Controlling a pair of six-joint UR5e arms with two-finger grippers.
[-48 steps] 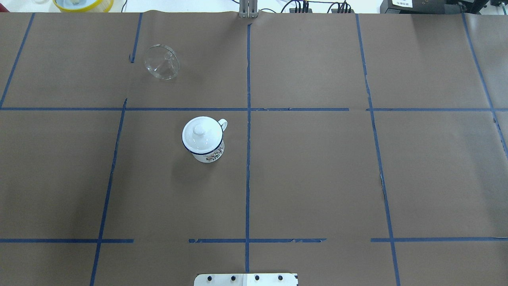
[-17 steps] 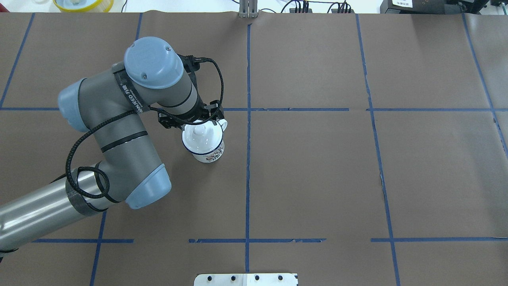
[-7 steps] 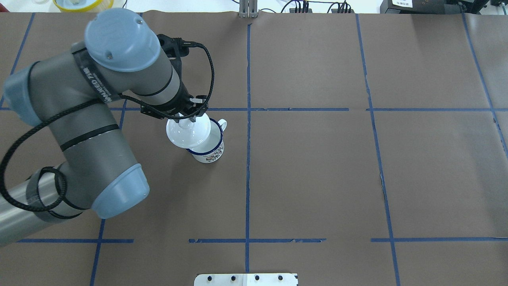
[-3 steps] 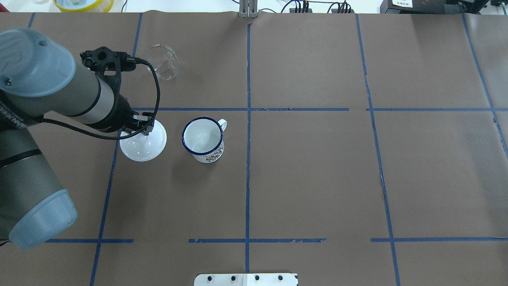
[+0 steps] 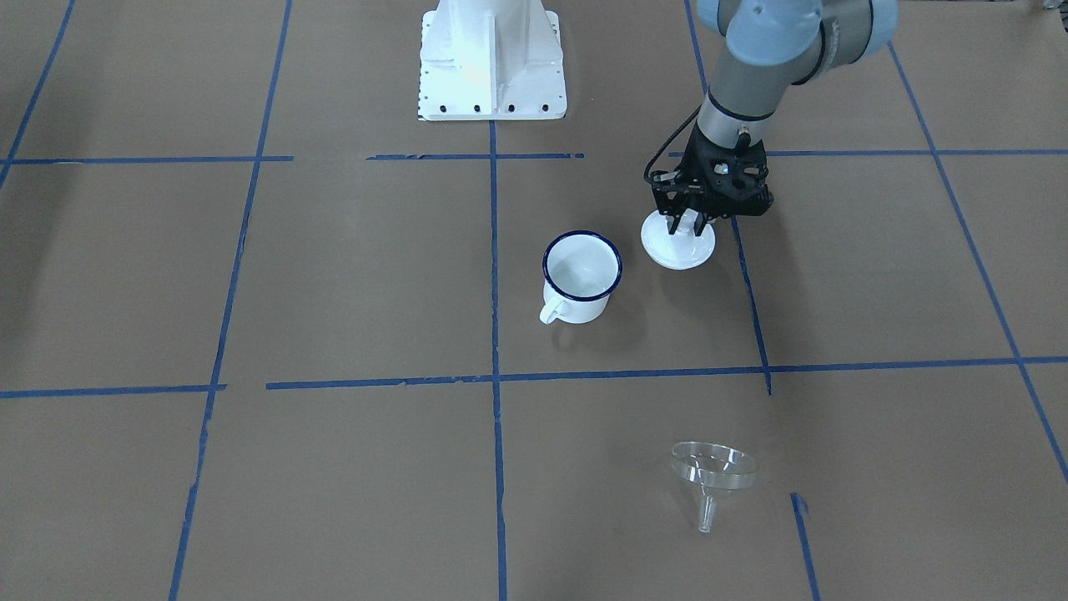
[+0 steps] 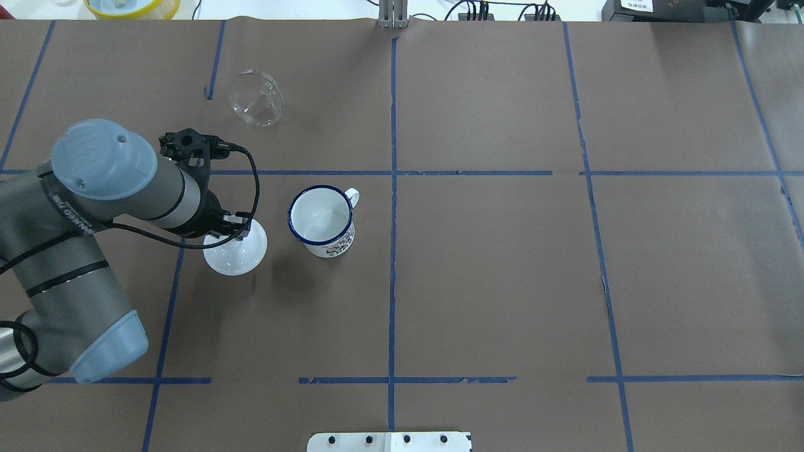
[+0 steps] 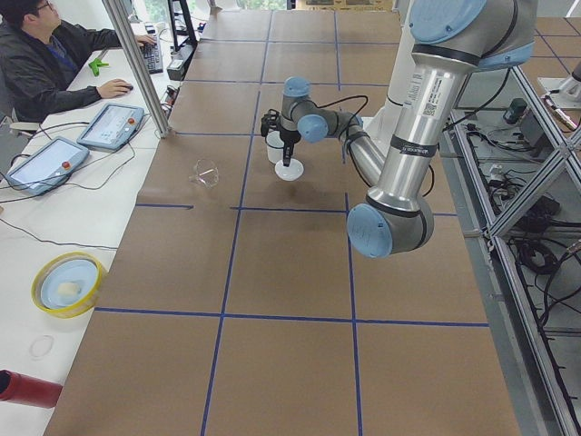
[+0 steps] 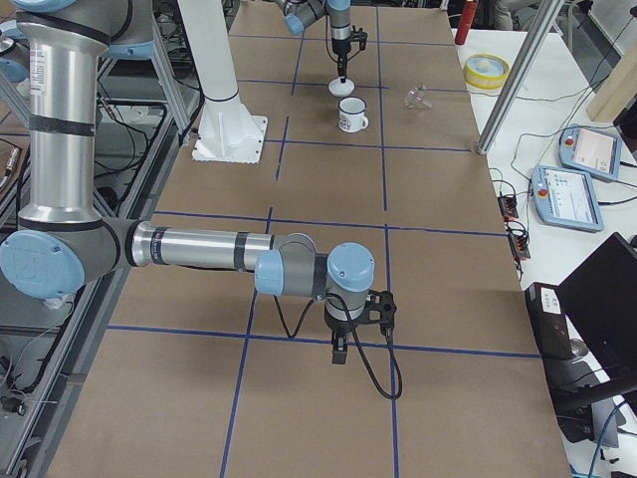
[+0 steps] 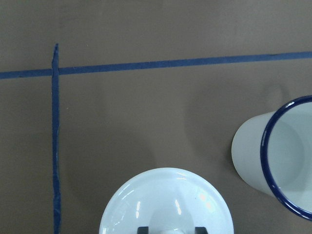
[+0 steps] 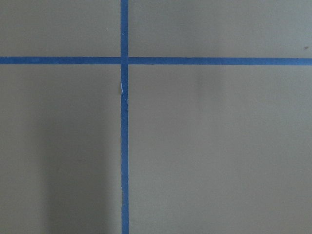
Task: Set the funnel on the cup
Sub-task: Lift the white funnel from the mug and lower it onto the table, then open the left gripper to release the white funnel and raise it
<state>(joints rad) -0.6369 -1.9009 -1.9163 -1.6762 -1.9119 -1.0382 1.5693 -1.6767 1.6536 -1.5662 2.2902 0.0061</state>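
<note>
The cup (image 6: pixel 321 220) is a white mug with a dark blue rim. It stands open and upright left of the table's centre line, and also shows in the front view (image 5: pixel 581 275) and the left wrist view (image 9: pixel 275 156). The clear funnel (image 6: pixel 255 98) lies tilted on the paper at the far left, well beyond the cup; in the front view (image 5: pixel 714 467) its spout points down. My left gripper (image 6: pixel 233 229) is shut on the knob of the round white lid (image 6: pixel 235 251), low beside the cup's left side. My right gripper (image 8: pixel 340 354) shows only in the right side view; I cannot tell its state.
Blue tape lines grid the brown paper. A yellow-rimmed bowl (image 6: pixel 132 6) sits past the far left edge. The robot's white base (image 5: pixel 492 58) is at the near middle edge. An operator (image 7: pixel 54 54) and tablets sit past the far edge.
The left arm came in, gripped the lid's knob, lifted the lid off the cup and carried it left. The lid is now lower and slightly closer to the robot.
</note>
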